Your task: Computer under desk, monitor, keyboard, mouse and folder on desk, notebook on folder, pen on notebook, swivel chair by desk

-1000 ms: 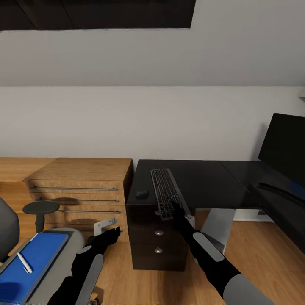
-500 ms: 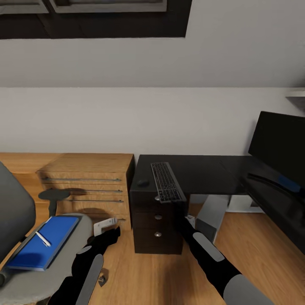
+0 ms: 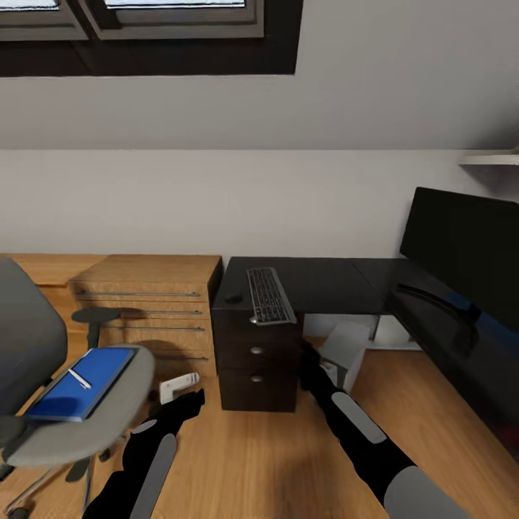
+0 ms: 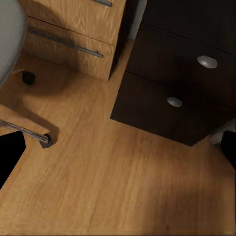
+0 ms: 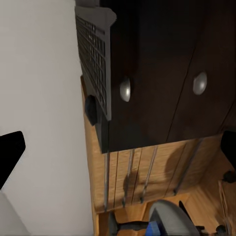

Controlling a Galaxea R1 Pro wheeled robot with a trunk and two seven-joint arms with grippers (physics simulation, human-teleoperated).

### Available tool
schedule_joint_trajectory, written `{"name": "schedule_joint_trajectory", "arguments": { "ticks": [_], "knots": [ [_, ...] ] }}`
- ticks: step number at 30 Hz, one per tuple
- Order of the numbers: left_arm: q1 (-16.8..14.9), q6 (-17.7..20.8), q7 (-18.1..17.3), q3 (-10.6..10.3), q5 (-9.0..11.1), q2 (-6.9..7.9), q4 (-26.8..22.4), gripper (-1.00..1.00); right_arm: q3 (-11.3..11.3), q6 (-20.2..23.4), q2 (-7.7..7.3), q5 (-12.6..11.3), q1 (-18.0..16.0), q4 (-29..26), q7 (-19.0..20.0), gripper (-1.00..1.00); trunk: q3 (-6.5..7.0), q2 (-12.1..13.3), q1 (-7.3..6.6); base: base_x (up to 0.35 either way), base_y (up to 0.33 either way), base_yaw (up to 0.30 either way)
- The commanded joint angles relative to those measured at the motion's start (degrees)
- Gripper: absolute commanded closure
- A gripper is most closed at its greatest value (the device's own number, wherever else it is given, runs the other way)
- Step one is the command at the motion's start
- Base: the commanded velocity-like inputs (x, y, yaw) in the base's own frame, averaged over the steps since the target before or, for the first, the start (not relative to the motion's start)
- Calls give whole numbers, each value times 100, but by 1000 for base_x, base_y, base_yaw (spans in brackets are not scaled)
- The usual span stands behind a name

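The keyboard (image 3: 268,295) (image 5: 93,64) lies on the black desk (image 3: 331,277), its near end past the front edge, with the dark mouse (image 3: 233,297) (image 5: 91,109) beside it. The monitor (image 3: 461,249) stands on the desk's right wing. At left, the swivel chair (image 3: 79,432) carries the blue folder (image 3: 90,371) with the white pen (image 3: 79,378) on it. The notebook is out of view. A pale grey upright shape (image 3: 346,349) under the desk may be the computer or the leg; I cannot tell. My left gripper (image 3: 193,398) (image 4: 118,150) and right gripper (image 3: 306,357) (image 5: 118,147) hang open and empty before the drawer unit (image 3: 256,367).
A light wooden drawer chest (image 3: 144,303) (image 4: 73,29) stands against the wall between the chair and the desk. A chair caster (image 4: 44,140) rests on the wooden floor close to my left gripper. A window runs along the top of the wall.
The camera has backed away from the desk, bringing more of the chair into view. My right gripper, at the keyboard's near end a second ago, now hangs lower, before the drawers.
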Motion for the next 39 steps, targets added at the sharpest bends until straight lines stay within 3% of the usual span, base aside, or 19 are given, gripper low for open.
{"name": "schedule_joint_trajectory", "arguments": {
  "ticks": [1,6,9,10,13,14,16,17,20,21,23,27,31,36,37,39],
  "knots": [
    [-4,13,54,-7,60,0,-4,-100,34,-64,-21,-59,2,-88,-43,-100,-6,-3,-3,-255,-244,0],
    [-4,13,47,-7,57,-1,8,-100,33,-157,-281,-54,166,-812,-529,-100,-6,-3,-3,-250,-249,0],
    [-4,13,42,-9,50,-2,11,-100,53,-207,-656,40,354,-1557,-990,-100,-6,-3,-3,-247,-252,0],
    [-4,13,38,-13,50,-5,11,-100,137,-216,-900,356,420,-2086,-1449,-100,-6,-3,-3,-246,-253,0],
    [-4,13,42,-19,50,-7,15,-100,340,-220,-999,1036,446,-2439,-2154,-100,-6,-3,-3,-239,-256,0],
    [-4,13,42,-22,50,-7,17,-100,423,-219,-1021,1492,453,-2541,-2540,-100,-6,-3,-3,-232,-260,0],
    [-4,13,43,-24,50,-7,18,-100,483,-222,-1034,1978,457,-2616,-2869,-100,-6,-3,-3,-230,-262,0],
    [-4,18,32,-28,53,-7,26,-100,564,-226,-1017,3078,462,-2706,-3312,-100,-6,-3,-3,-211,-262,0],
    [-4,22,25,-37,55,-13,71,-100,586,-220,-943,3963,463,-2726,-3523,-100,-6,-3,-3,-178,-204,0],
    [-4,22,22,-45,56,-19,100,-100,578,-218,-864,4485,464,-2734,-3680,-100,-6,-3,-3,-104,-106,0],
    [-4,22,21,-51,57,-24,122,-100,551,-213,-778,4876,464,-2741,-3869,-100,-6,-3,-3,-75,-76,0],
    [-4,24,23,-59,60,-25,148,-100,501,-205,-590,5368,465,-2737,-4287,-100,-6,-3,-3,-38,-39,0],
    [-4,41,19,-62,70,-24,156,-100,479,-37,-498,5549,454,-2631,-4538,-100,-6,-3,-3,-36,-33,0],
    [-4,50,18,-62,74,-25,154,-100,339,929,-485,5591,430,-2565,-5175,-100,-6,-3,-3,-180,-139,0],
    [-4,52,18,-63,75,-25,155,-100,192,1310,-479,5594,424,-2576,-5419,-100,-6,-3,-3,-233,-169,0],
    [-4,54,18,-63,75,-25,156,-100,18,1581,-473,5594,420,-2620,-5589,-100,-6,-3,-3,-243,-174,0]
  ]
}}
